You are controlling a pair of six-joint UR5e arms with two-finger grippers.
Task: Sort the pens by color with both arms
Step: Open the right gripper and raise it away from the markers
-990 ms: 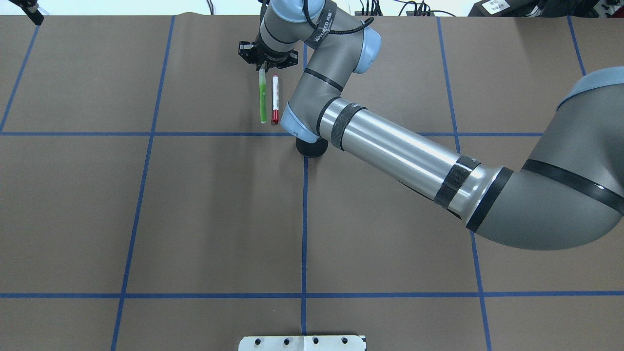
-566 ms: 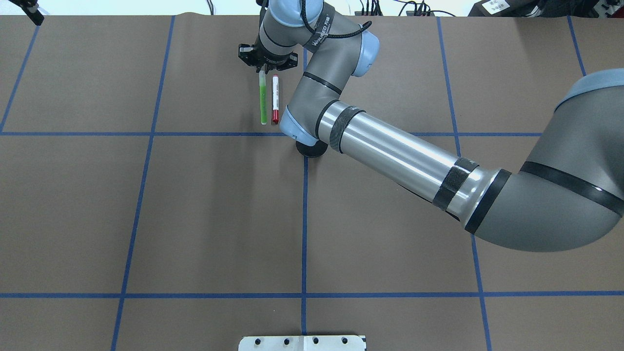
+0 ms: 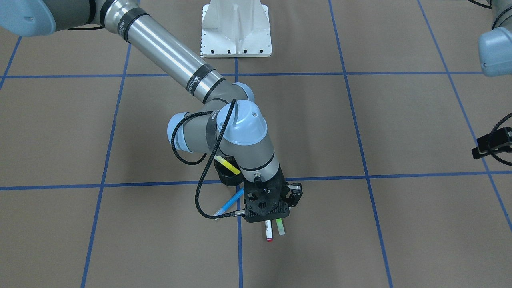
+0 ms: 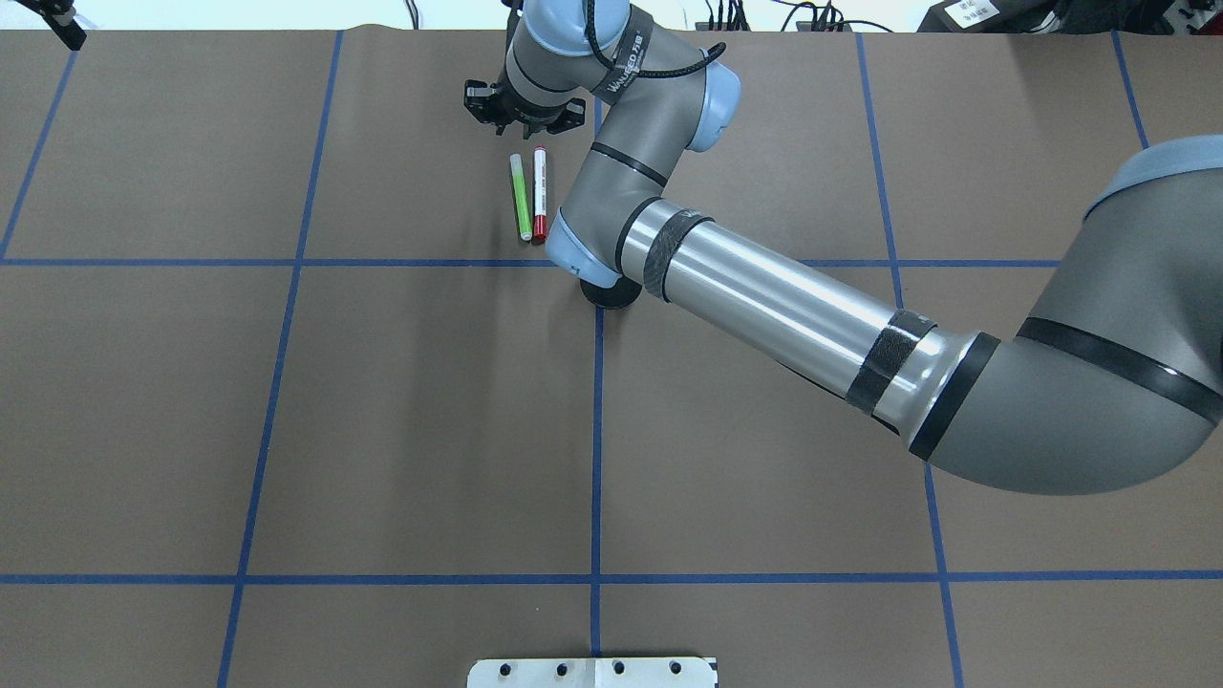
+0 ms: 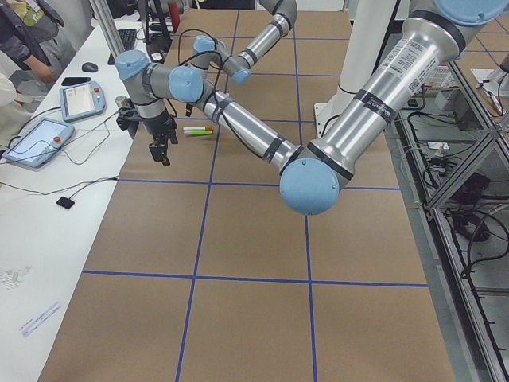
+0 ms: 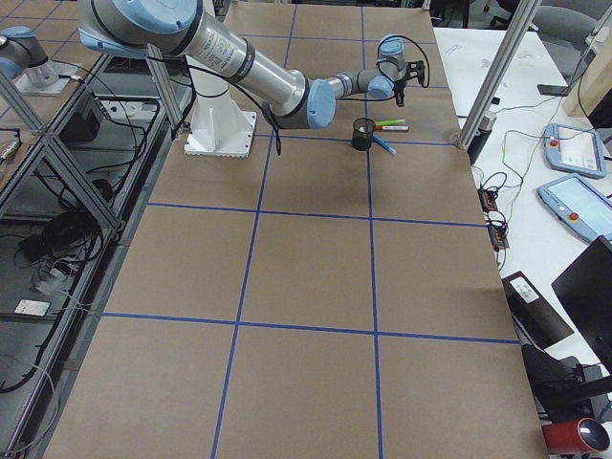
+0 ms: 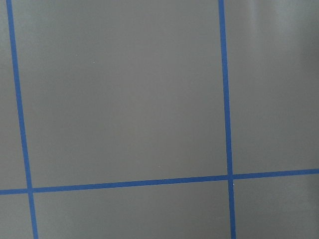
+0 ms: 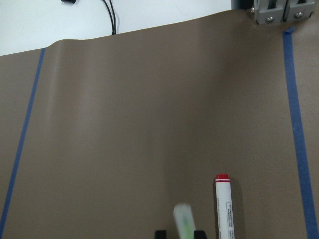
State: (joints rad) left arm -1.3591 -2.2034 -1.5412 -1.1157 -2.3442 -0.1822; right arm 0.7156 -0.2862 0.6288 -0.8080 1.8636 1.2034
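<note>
The green highlighter (image 4: 521,197) lies flat on the brown table beside the red-capped white marker (image 4: 540,191), both at the far middle. My right gripper (image 4: 518,122) hovers just past their far ends, open and empty. In the right wrist view the green highlighter (image 8: 183,222) is blurred between the fingertips (image 8: 199,233), beside the red marker (image 8: 225,206). The blue highlighter (image 3: 230,202) lies next to the black cup (image 3: 225,177), and the yellow highlighter (image 3: 231,165) stands in it. My left gripper (image 4: 59,26) is at the far left corner; it is open and empty.
The right arm's forearm (image 4: 783,315) stretches across the table's middle and covers most of the cup (image 4: 611,292). Blue tape lines (image 4: 596,430) grid the brown mat. The white pedestal base (image 3: 236,28) stands at the robot's edge. Tablets (image 5: 44,142) lie on the white bench beyond the table.
The green highlighter was held tilted by its far end in the right gripper. It has been let go and lies flat beside the red marker. The gripper has stayed in place.
</note>
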